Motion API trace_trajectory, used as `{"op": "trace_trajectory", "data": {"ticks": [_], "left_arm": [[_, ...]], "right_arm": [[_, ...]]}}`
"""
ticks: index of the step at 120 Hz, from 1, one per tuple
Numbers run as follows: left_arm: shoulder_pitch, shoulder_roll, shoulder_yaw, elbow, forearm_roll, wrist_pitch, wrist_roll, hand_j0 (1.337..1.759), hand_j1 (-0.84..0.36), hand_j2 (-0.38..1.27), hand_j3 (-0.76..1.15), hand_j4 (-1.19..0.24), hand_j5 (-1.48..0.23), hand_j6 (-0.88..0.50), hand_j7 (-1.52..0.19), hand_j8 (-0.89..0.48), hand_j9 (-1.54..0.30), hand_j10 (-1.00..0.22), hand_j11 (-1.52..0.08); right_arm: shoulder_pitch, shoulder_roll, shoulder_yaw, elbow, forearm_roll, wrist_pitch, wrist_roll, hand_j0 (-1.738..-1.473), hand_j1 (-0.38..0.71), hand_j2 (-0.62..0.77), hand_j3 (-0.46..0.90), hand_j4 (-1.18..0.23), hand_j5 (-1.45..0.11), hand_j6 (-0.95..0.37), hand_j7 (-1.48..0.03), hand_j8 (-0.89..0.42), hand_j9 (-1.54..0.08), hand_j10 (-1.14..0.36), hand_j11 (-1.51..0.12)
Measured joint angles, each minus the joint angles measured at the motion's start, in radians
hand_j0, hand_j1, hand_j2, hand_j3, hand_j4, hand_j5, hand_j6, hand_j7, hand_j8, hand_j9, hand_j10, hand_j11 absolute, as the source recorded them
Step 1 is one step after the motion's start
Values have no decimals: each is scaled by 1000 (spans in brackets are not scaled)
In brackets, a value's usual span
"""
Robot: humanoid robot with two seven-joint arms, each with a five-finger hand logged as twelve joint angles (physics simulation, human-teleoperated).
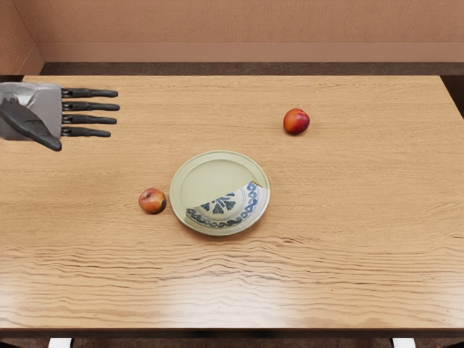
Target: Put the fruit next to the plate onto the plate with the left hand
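A small red-orange fruit [152, 200] lies on the wooden table just left of the plate, almost touching its rim. The plate [199, 174] is pale green with a blue pattern on its lower right part and holds nothing. A second red fruit [296, 121] lies farther off, up and to the right of the plate. My left hand [90, 112] comes in at the upper left edge, fingers stretched out straight toward the right and holding nothing. It hovers well above and to the left of the small fruit.
The wooden table [348, 254] fills most of the view, its front edge near the bottom. A tan wall runs behind the far edge.
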Motion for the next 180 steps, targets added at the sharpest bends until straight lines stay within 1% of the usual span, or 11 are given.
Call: {"op": "trace_trajectory", "data": {"ticks": [29,36,44,60,76,101,114,138,144,167,180], "left_arm": [[-62,-46,-5,-5,95,0,0,1658,330,2,0,-13,-20,-13,-20,-13,-20,-14,-20],[-64,-84,-11,-14,203,0,0,1658,329,2,0,-14,-21,-14,-21,-14,-21,-14,-21],[-66,-107,-14,-71,370,25,0,1658,329,2,0,-15,-22,-15,-22,-15,-22,-16,-22],[-51,-159,23,-187,735,263,0,1658,328,3,0,-18,-22,-18,-22,-18,-22,-18,-22],[-38,-152,62,-224,889,392,0,1658,313,6,0,-33,-40,-33,-39,-33,-39,-32,-39],[74,-149,73,-238,1072,477,0,1658,294,10,0,-51,-61,-52,-61,-52,-61,-50,-61],[87,-173,74,-277,1201,550,0,1658,289,12,0,-56,-67,-58,-67,-57,-67,-56,-67],[175,-203,76,-357,1370,644,-3,1658,285,13,0,-61,-73,-63,-72,-62,-72,-60,-72],[203,-187,76,-374,1391,660,-42,1658,286,14,0,-60,-72,-62,-72,-62,-71,-60,-71],[207,-167,79,-412,1418,655,-262,1658,302,11,0,-47,-55,-49,-55,-48,-54,-47,-54],[253,-170,89,-416,1419,651,-322,1658,309,10,0,-41,-48,-43,-47,-42,-47,-41,-47]], "right_arm": [[2,0,-1,1,-4,0,0,-1658,-349,0,0,-1,0,-1,0,-1,0,0,0],[2,0,0,1,-4,1,0,-1658,-349,0,0,-1,0,-1,0,-1,0,0,0],[2,0,0,1,-4,1,0,-1658,-349,0,0,-1,0,-1,0,-1,0,0,0],[2,0,-1,2,-4,1,0,-1658,-349,0,0,-1,0,-1,0,-1,0,0,0],[2,0,-1,2,-5,2,0,-1658,-349,0,0,-1,0,-1,0,-1,0,0,0],[6,0,0,2,-4,2,-1,-1658,-349,0,0,-1,0,-1,0,-1,0,0,0],[7,0,0,2,-3,2,-1,-1658,-349,0,0,0,0,-1,0,0,0,0,0],[8,0,1,2,0,1,0,-1658,-349,0,0,-1,0,-1,0,-1,0,0,0],[8,0,1,2,0,1,0,-1658,-349,0,0,0,0,-1,0,-1,0,0,0],[8,0,1,2,1,1,0,-1658,-349,0,0,0,0,-1,0,0,0,0,0],[8,0,2,2,2,2,-1,-1658,-349,0,0,0,0,-1,0,-1,0,0,0]]}}
